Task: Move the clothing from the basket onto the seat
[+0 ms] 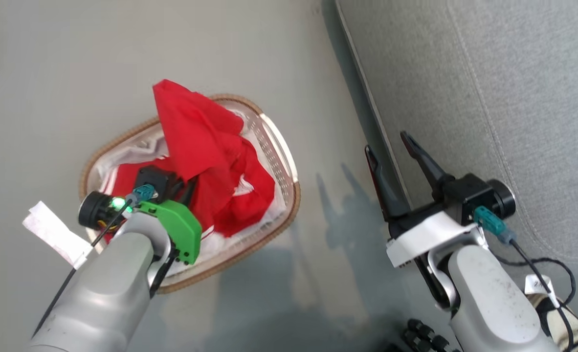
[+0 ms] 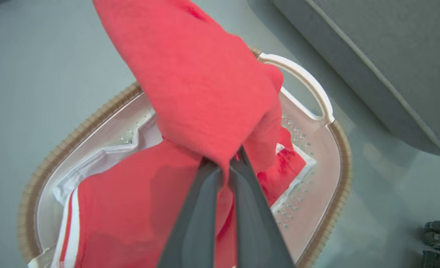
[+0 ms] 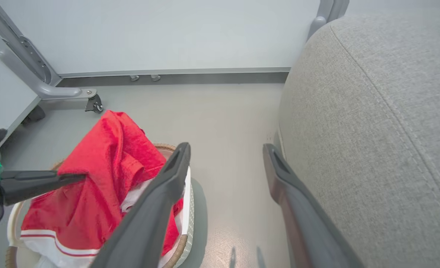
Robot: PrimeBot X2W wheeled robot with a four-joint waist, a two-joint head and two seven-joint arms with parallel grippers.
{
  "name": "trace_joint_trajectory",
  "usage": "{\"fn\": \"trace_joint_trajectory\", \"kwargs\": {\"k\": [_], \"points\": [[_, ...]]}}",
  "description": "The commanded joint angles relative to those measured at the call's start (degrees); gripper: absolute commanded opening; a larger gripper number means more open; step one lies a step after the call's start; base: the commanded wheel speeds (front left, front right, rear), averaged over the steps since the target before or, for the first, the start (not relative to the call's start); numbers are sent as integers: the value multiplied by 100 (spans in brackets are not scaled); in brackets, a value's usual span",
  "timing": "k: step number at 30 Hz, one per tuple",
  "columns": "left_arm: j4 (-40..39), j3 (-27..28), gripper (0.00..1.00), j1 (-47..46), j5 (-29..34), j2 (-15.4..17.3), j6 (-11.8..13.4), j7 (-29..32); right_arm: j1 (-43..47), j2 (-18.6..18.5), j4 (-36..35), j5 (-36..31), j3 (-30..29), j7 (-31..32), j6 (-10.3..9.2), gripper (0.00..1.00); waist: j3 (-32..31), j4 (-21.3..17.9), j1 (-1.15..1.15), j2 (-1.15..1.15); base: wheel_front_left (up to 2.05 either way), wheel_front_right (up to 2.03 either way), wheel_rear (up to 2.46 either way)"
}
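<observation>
Red clothing (image 1: 206, 156) with white stripes fills the white basket (image 1: 281, 151) with a brown woven rim on the floor. My left gripper (image 2: 225, 163) is shut on a fold of one red garment (image 2: 205, 85), which rises in a peak above the basket (image 2: 316, 85). From the right wrist the same garment (image 3: 101, 160) shows pinched by the left fingers (image 3: 41, 180). My right gripper (image 1: 389, 144) hangs open and empty at the left edge of the grey seat (image 1: 489, 98), with the seat (image 3: 372, 130) just right of its fingers.
A white paper tag (image 1: 54, 234) hangs off my left forearm. Cables and a dark object (image 1: 421, 337) lie near my right arm's base. A grey wheeled frame leg (image 3: 56, 91) and a wall stand beyond the basket.
</observation>
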Motion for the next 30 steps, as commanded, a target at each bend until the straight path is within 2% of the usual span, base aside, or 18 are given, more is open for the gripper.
{"fn": "trace_joint_trajectory", "kwargs": {"k": [1, 13, 30], "points": [[-230, 115, 0, 152, 45, 14, -18, -32, 158, -30, 66, -48, -60, -11, -4, 100, -742, 388, 0, 0, 0, 0, 0], [-1796, 1073, 0, 1050, 654, -216, -18, -36, 903, -29, 239, -19, -393, -11, -4, 100, -2036, 881, 0, 0, 0, 0, 0], [-3568, 1868, 0, 1736, 949, -624, -18, -37, 1749, -27, 158, -228, -394, -11, -4, 100, -3257, 1157, 0, 0, 0, 0, 0]]}}
